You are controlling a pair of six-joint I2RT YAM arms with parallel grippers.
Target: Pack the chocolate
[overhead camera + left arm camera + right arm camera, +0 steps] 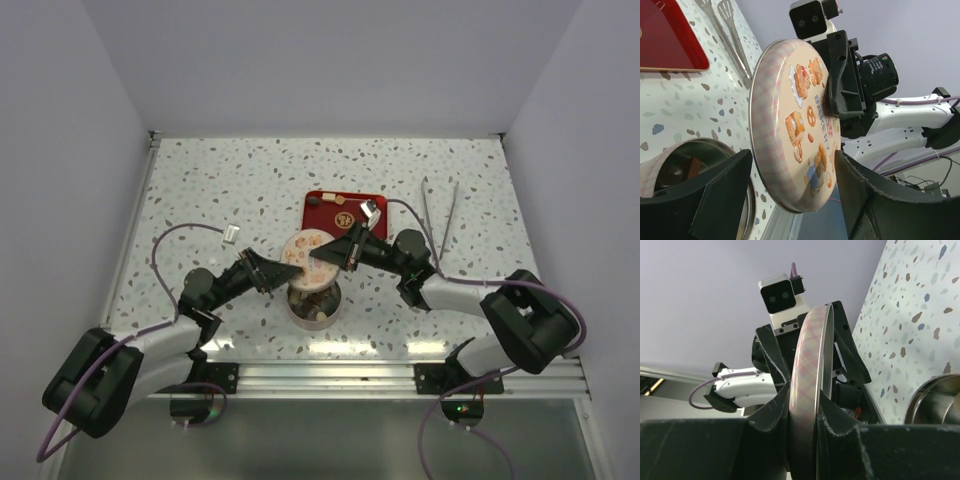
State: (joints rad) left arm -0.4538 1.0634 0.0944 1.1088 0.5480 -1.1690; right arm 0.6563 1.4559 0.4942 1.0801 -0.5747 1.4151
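The chocolate (pixel 315 300) lies as small brown and cream pieces inside the open round tin (pixel 296 312), between the two arms. A dark piece (pixel 687 170) shows through the tin's mouth in the left wrist view. Above the tin, the round lid (pixel 303 247) with bakery cartoons is held roughly flat. My right gripper (pixel 326 255) is shut on its rim, one finger on each face (pixel 807 395). My left gripper (pixel 792 160) is open and straddles the opposite side of the lid (pixel 795 125); one jaw sits against the printed face, the other close behind the rim.
A red rectangular tray (pixel 340 213) lies just beyond the tin. Metal tongs (pixel 440 215) rest at the right back of the speckled table (pixel 220 180). A small white object (pixel 231 233) lies to the left. White walls enclose the table on three sides.
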